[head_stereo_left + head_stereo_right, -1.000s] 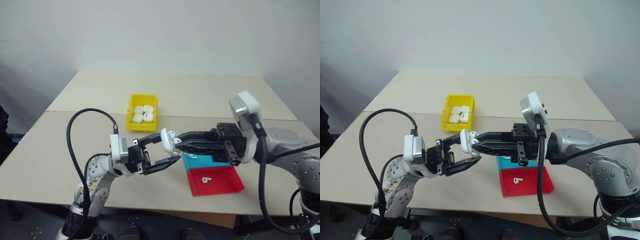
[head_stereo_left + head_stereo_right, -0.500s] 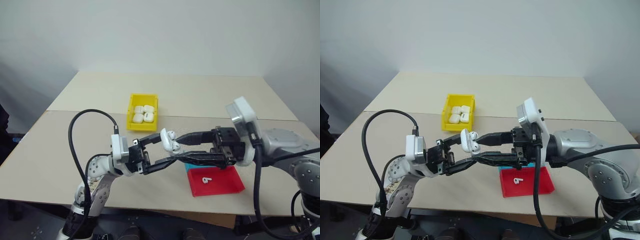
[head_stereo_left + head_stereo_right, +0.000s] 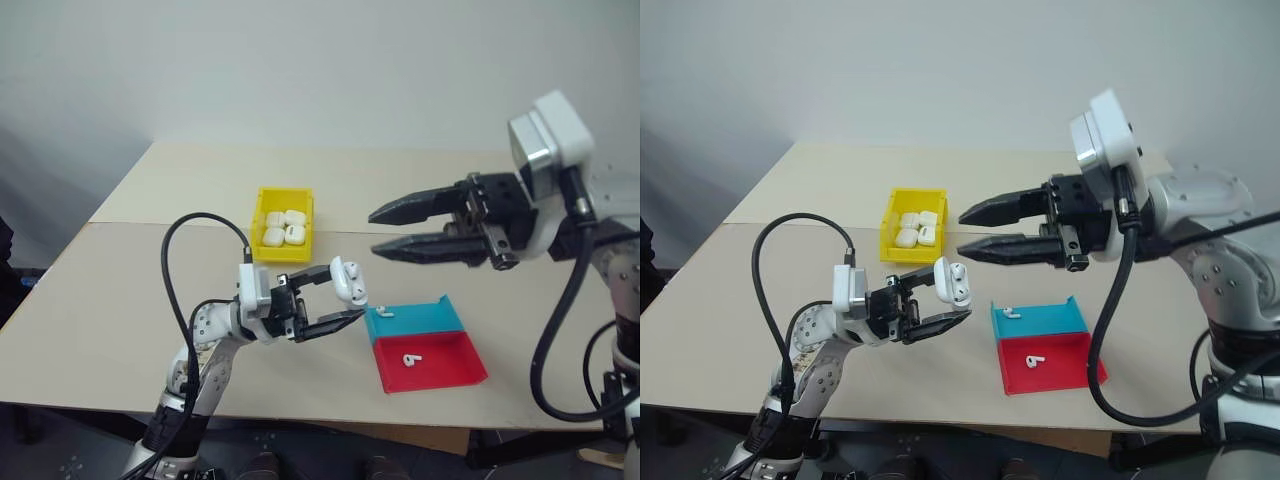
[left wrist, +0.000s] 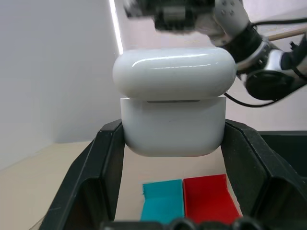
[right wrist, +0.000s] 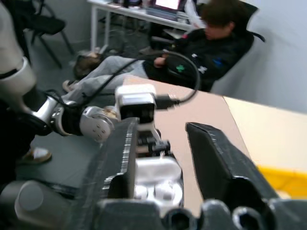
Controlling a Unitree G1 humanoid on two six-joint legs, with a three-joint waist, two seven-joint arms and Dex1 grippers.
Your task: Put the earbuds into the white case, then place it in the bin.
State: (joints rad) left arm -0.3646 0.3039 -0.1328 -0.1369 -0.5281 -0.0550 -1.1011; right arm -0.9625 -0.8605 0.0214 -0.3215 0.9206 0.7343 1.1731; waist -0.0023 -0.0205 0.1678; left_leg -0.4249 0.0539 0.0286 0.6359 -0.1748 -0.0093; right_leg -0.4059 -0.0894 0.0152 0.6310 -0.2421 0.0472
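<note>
no legible text anywhere

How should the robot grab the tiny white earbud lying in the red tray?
Pinch the tiny glossy white earbud across its rounded head, coming straight down from above. It lies flat on the red tray's floor, well apart from the walls, so the fingers probably fit either side; a sideways approach would likely hit the raised rim.

Bare beige tabletop lies open left of the small bright yellow rectangular plastic bin and behind it. Four glossy white earbud cases sit in the bin's middle and near part; far end free. Teal plastic tray touches red plastic tray at the front right. Right gripper hangs above the table between bin and trays, jaws apart.
</note>
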